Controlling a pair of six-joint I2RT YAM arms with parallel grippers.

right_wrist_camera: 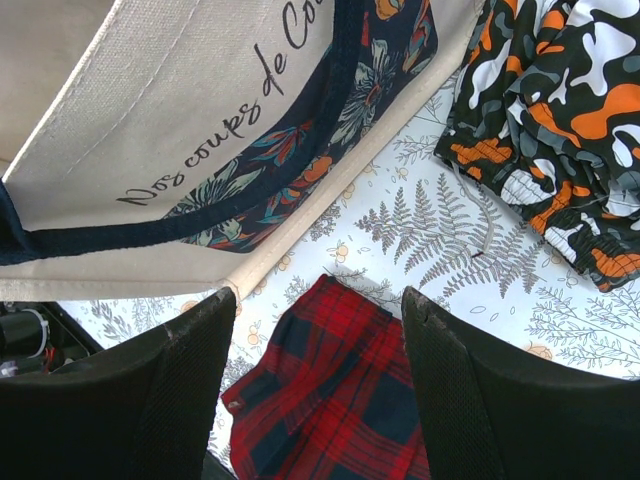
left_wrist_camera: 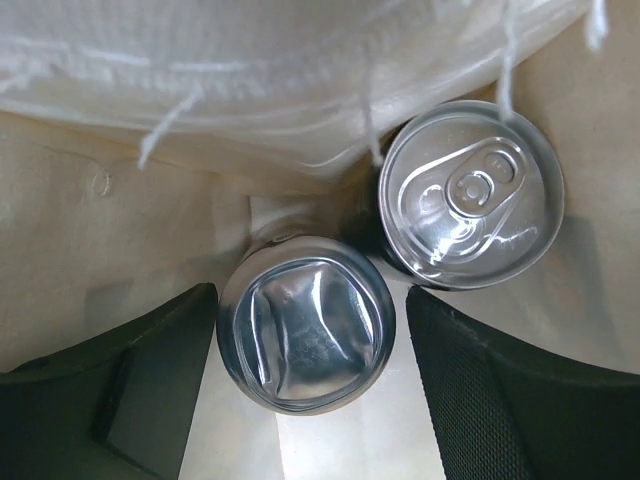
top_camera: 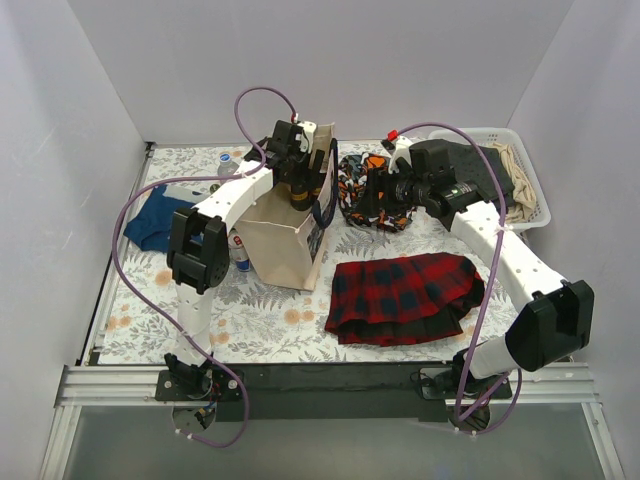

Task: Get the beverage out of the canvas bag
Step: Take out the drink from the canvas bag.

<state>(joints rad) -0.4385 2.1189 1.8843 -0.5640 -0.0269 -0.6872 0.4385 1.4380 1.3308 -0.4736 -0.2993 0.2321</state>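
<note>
The table (top_camera: 270, 320), covered in a fern-print cloth, fills the top view. Just off its centre toward 10 o'clock stands the canvas bag (top_camera: 280, 240), upright with its mouth open. Its printed panel with script lettering and a navy floral band faces 3 o'clock.

A red plaid cloth (top_camera: 400, 295) lies at 4 o'clock from the table's centre. A white basket (top_camera: 487, 132) holding grey and beige fabric sits at 2 o'clock. An orange camouflage cloth (top_camera: 352, 185) is bunched at 1 o'clock, near the bag. A blue cloth (top_camera: 150, 222) lies at 9 o'clock. A small can (top_camera: 240, 252) stands just beside the bag at its 9 o'clock side.

The left arm reaches down into the bag's mouth. Its wrist view shows two beverage cans on the bag's floor, close together. The first beverage can (left_wrist_camera: 305, 325) shows a dented silver end, and the second can (left_wrist_camera: 470, 195), at 1 o'clock from it, shows a pull-tab top. The left gripper (left_wrist_camera: 310, 292) is spread wide, one finger on each side of the first can. I cannot tell whether either finger touches it.

The right gripper (right_wrist_camera: 320, 400) is at the bag's 3 o'clock side, outside it. Its fingers are parted with nothing between them, above the plaid cloth and the fern print.
</note>
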